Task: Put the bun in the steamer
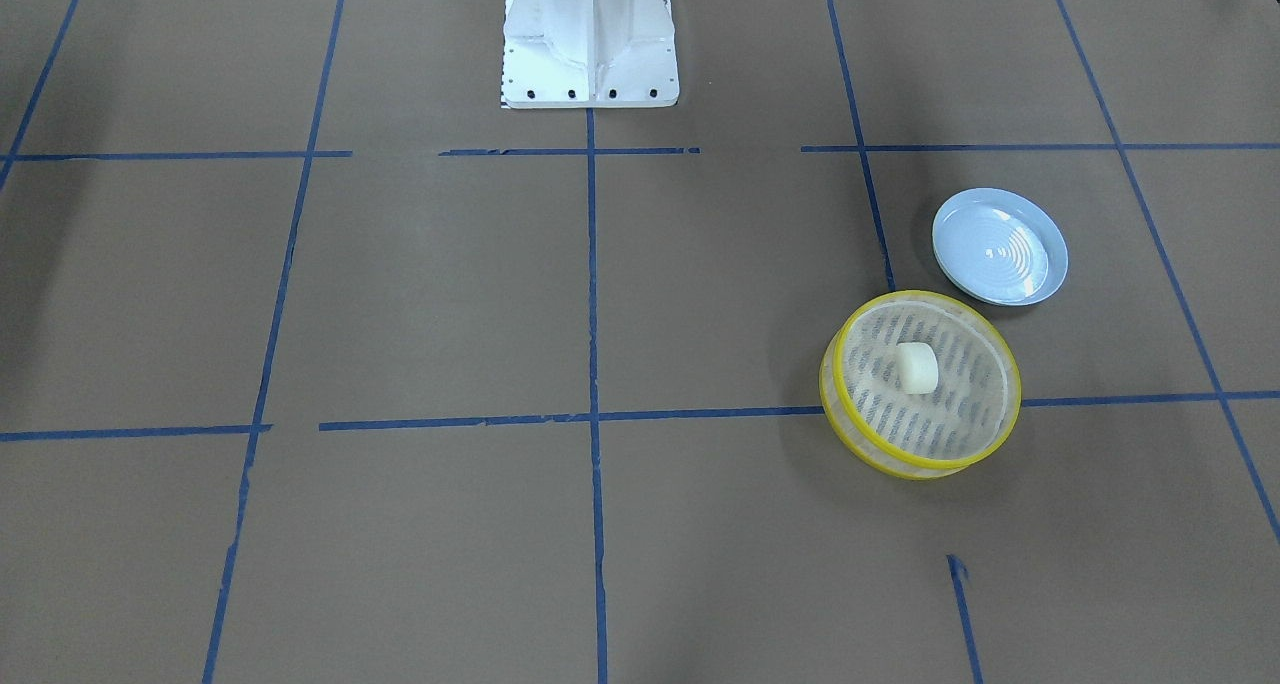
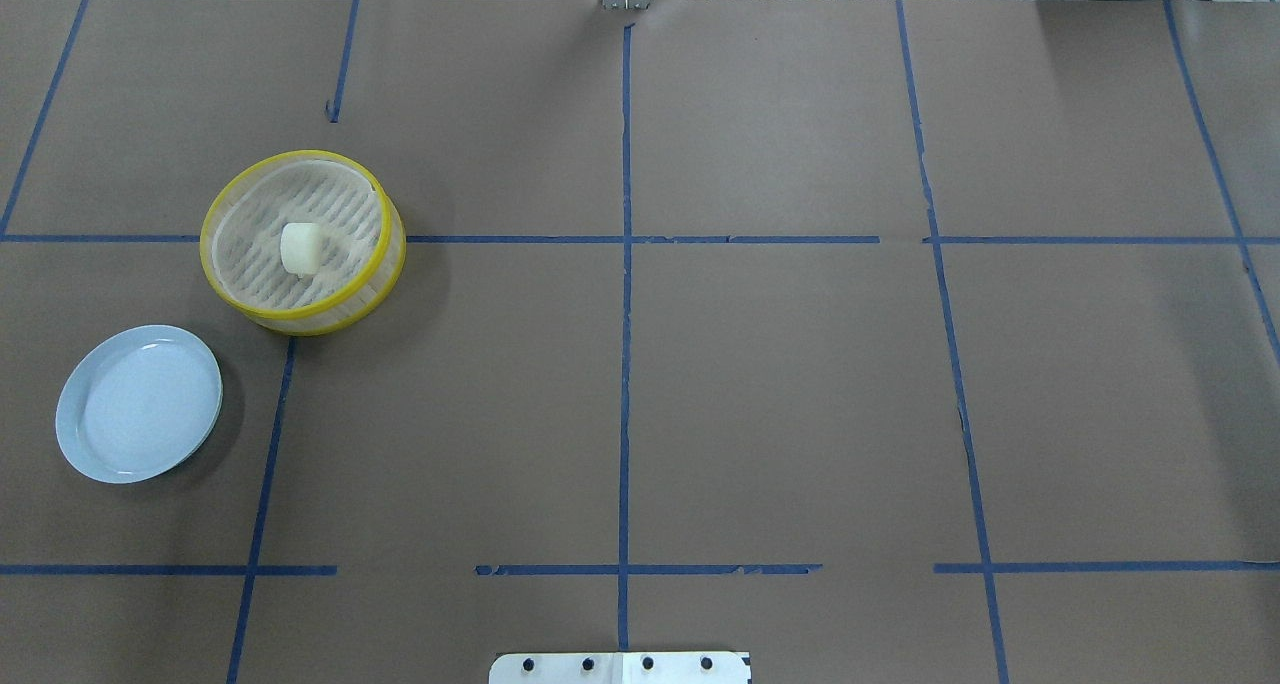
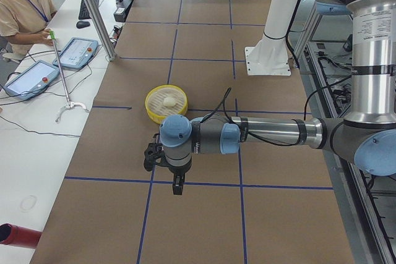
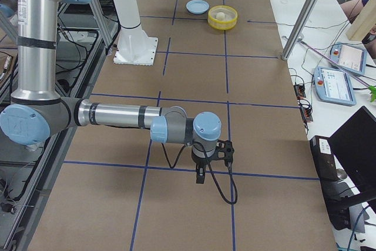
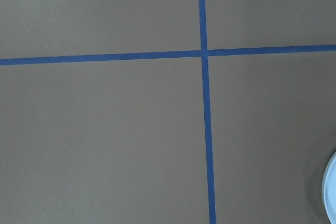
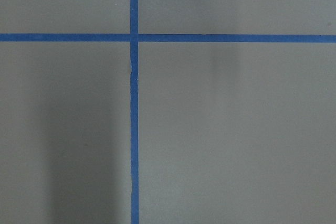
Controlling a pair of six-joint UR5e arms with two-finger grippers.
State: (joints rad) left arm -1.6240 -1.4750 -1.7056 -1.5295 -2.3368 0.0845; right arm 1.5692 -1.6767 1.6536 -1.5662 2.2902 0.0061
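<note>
The cream-white bun (image 1: 917, 367) lies on the slatted floor of the yellow-rimmed steamer (image 1: 930, 297), near its middle. Both also show in the overhead view, the bun (image 2: 299, 248) inside the steamer (image 2: 290, 156). My left gripper (image 3: 177, 187) shows only in the exterior left view. It hangs high above the table, nearer the camera than the steamer (image 3: 151, 98), and I cannot tell whether it is open or shut. My right gripper (image 4: 200, 176) shows only in the exterior right view, far from the steamer (image 4: 223, 26), and its state is equally unclear. Neither wrist view shows fingers.
A pale blue ridged plate (image 1: 1000, 247) lies empty beside the steamer, toward the robot's base (image 1: 590, 34); it also shows in the overhead view (image 2: 140, 404). Blue tape lines grid the brown table. An operator (image 3: 21, 4) sits at a side desk.
</note>
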